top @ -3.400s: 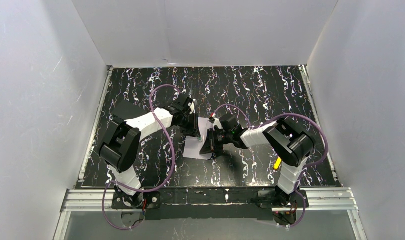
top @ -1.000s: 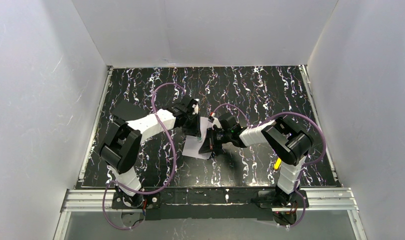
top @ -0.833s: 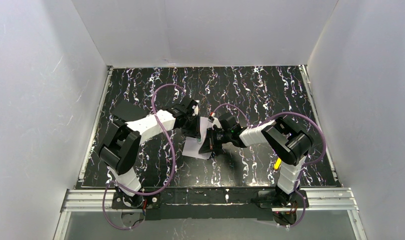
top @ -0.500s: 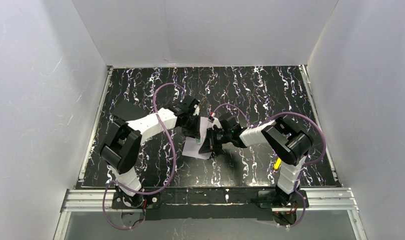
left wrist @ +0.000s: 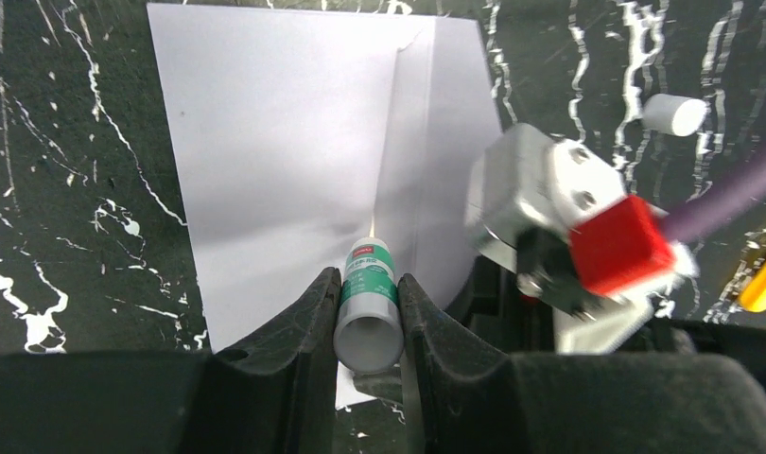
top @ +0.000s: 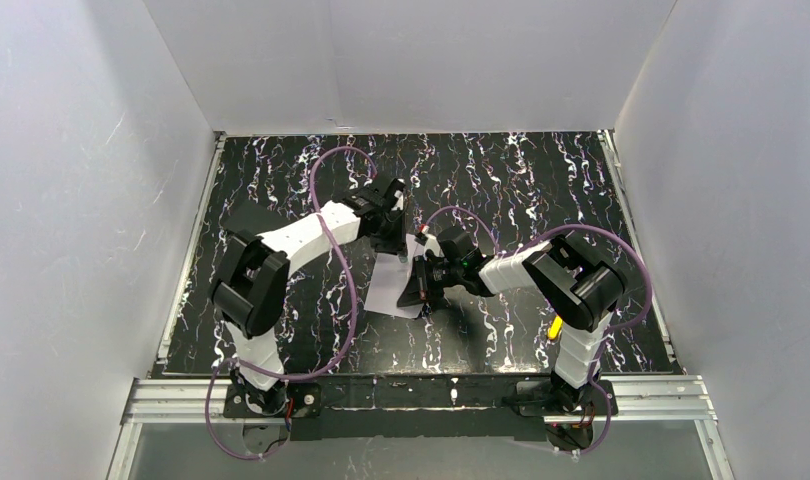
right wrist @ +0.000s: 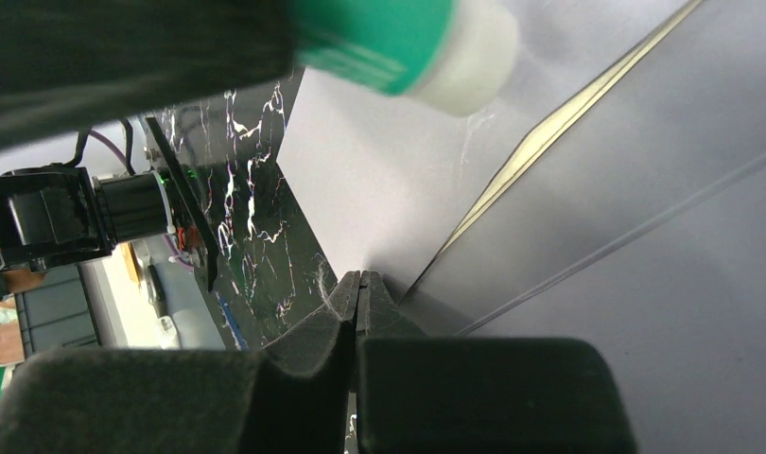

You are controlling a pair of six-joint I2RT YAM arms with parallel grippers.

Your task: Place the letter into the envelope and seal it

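Note:
The pale lavender envelope [top: 389, 288] lies flat at the table's middle, also filling the left wrist view as the envelope [left wrist: 285, 161]. My left gripper [left wrist: 368, 284] is shut on a green-and-white glue stick [left wrist: 368, 307], whose tip points down at the paper. In the right wrist view the glue stick tip [right wrist: 460, 57] hovers over the envelope [right wrist: 389, 180]. My right gripper [right wrist: 360, 282] is shut on the edge of the raised envelope flap [right wrist: 644, 189]. Only a thin tan strip of the letter [right wrist: 559, 123] shows under the flap; the rest is hidden.
A white cap [left wrist: 674, 113] lies on the black marbled table [top: 501, 180] right of the envelope. A yellow object [top: 555, 327] sits near the right arm's base. A flat black piece [top: 246, 218] lies at the left. White walls enclose the table.
My left arm has stretched farther back, carrying the glue stick along the envelope's far part. The right gripper has stayed pinched at the envelope.

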